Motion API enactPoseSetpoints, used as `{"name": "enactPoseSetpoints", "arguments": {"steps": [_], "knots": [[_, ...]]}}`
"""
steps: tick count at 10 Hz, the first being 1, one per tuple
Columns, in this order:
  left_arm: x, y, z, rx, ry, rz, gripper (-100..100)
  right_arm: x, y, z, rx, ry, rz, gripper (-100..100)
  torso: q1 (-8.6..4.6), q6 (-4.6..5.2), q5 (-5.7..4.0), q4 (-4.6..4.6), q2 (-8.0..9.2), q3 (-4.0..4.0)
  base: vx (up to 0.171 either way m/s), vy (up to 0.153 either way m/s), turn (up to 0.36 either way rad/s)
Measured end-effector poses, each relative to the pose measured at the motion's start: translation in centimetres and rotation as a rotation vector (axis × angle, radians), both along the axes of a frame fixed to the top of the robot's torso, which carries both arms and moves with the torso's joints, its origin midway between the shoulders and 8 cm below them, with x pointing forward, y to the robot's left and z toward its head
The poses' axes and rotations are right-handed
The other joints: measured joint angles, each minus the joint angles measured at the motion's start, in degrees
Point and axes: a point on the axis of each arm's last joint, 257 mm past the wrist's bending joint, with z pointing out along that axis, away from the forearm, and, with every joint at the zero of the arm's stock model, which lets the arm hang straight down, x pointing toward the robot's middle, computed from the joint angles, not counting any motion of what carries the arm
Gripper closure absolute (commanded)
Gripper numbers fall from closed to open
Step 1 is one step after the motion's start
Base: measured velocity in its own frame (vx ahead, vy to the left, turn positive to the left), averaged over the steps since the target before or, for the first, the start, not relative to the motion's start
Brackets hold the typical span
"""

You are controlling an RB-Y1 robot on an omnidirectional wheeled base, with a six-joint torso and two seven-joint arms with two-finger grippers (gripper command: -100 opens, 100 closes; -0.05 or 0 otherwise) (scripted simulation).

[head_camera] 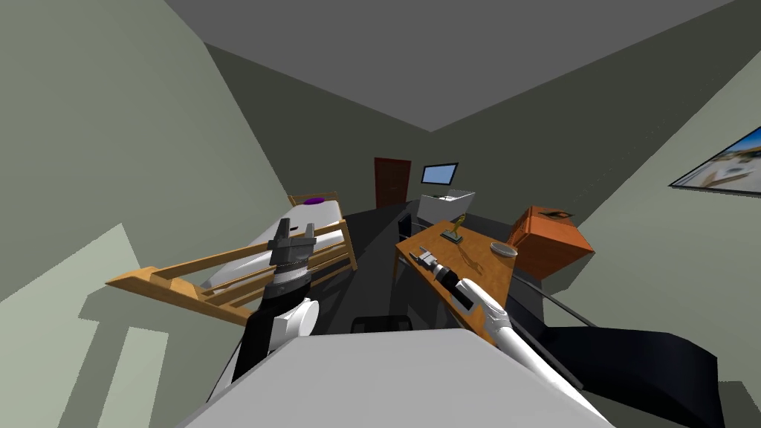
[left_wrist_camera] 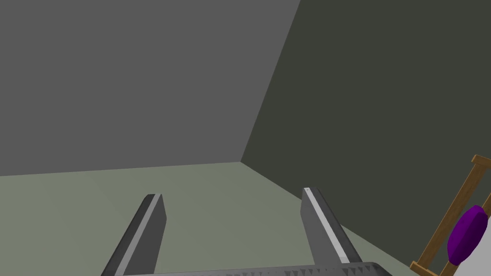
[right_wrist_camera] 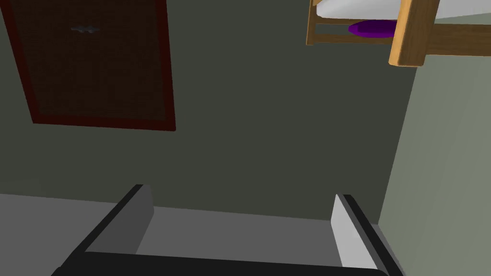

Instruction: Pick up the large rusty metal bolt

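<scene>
Desk (head_camera: 487, 271) right of centre carries a small brownish piece (head_camera: 452, 232), likely the bolt, just beyond my right gripper (head_camera: 421, 257), whose fingers stand apart. At left of centre my left gripper (head_camera: 296, 229) hangs over the bed (head_camera: 305, 217), fingers also apart.

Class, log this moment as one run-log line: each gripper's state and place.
left gripper: open, empty, by bed | right gripper: open, empty, at wooden desk | grasp: not yet begun
</scene>
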Motion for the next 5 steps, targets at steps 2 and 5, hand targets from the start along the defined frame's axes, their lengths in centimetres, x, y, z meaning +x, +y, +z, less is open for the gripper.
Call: {"name": "enactPoseSetpoints", "arguments": {"steps": [2,5], "knots": [[0.0,0.0,0.0,0.000,0.000,0.000,0,-0.2,-1.2,-2.1,-0.094,0.022,0.002,-100,-0.02,0.00,-0.01,0.01,0.03,0.02,-0.007,-0.018,0.039],[0.0,0.0,0.0,0.000,0.000,0.000,0,-0.3,-3.0,-5.1,-0.242,0.051,0.009,-100,-0.03,0.00,-0.01,0.01,0.03,0.02,-0.005,-0.017,0.028]]}}
